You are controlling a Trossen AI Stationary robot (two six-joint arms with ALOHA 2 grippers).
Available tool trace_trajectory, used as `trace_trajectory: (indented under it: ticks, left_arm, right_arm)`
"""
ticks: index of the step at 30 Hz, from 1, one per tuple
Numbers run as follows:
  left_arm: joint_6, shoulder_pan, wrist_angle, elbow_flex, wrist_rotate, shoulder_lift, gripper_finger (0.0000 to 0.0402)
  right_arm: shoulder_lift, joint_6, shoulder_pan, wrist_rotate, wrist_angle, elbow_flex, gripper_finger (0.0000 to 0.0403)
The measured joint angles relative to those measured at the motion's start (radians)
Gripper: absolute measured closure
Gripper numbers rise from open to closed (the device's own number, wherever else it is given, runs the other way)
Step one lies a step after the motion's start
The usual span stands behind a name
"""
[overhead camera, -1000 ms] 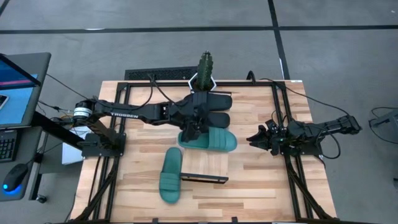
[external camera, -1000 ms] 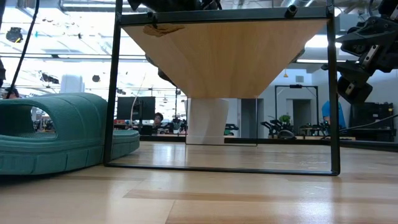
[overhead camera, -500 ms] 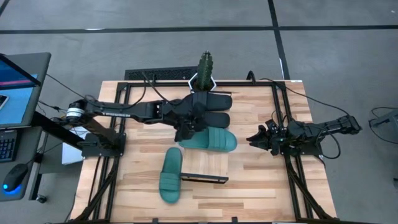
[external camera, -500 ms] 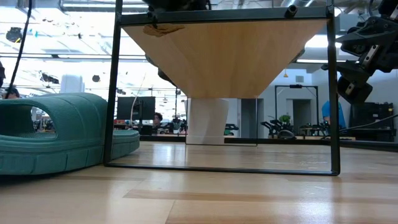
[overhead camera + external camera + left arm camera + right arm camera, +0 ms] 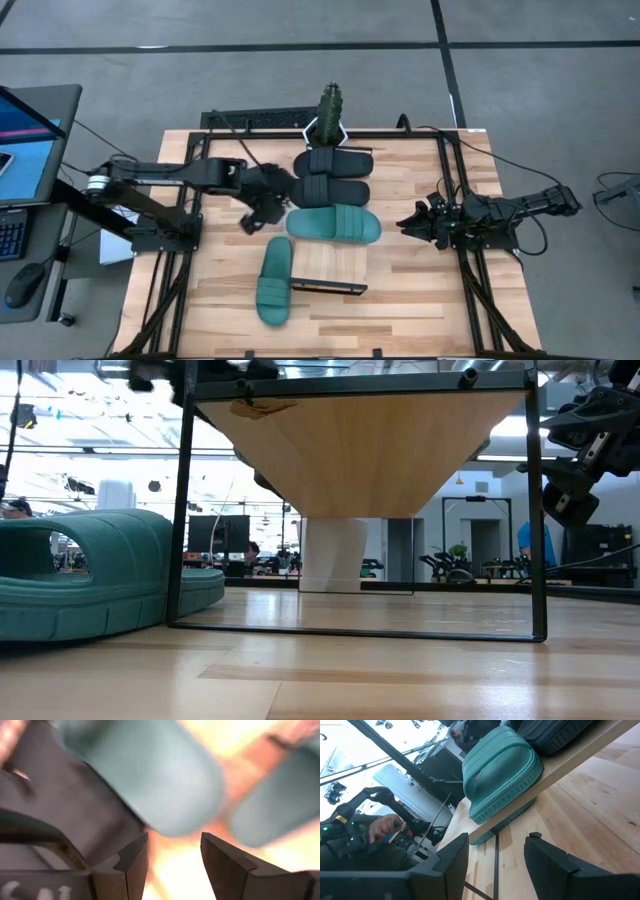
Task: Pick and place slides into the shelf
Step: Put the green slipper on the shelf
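Observation:
In the high view two black slides (image 5: 335, 163) (image 5: 330, 190) and one teal slide (image 5: 335, 222) lie side by side on the raised light-wood shelf (image 5: 330, 262). The second teal slide (image 5: 273, 282) lies sole-down on the tabletop left of the shelf and shows in the low view (image 5: 90, 575). My left gripper (image 5: 250, 222) hovers open left of the shelf, touching nothing; its wrist view (image 5: 172, 860) shows blurred teal (image 5: 145, 775) ahead of it. My right gripper (image 5: 410, 222) waits open right of the shelf (image 5: 495, 855), facing the shelved teal slide (image 5: 500, 770).
A potted cactus (image 5: 330, 115) stands at the shelf's far end. The shelf rests on a thin black metal frame (image 5: 180, 500) with open space under it. Bare tabletop (image 5: 420, 290) lies to the near right. A person (image 5: 380, 830) shows beyond the table.
My left gripper has drawn back from the left end of the shelved teal slide toward the table's left edge, quickly in the last half second. That teal slide stays lying on the shelf next to the black pair. The right arm has kept still.

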Motion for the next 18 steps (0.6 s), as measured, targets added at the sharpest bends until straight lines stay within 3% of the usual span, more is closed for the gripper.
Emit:
trace_trajectory:
  ticks: [8,18]
  left_arm:
    - [-0.300,-0.041,-0.207,0.000,0.114,-0.113,0.0235]
    - [-0.595,-0.063,-0.308,-0.003,0.085,-0.113,0.0235]
  right_arm:
    - [0.000,0.000,0.000,0.000,0.000,0.000,0.0225]
    - [0.001,0.000,0.000,0.000,0.000,0.000,0.0225]
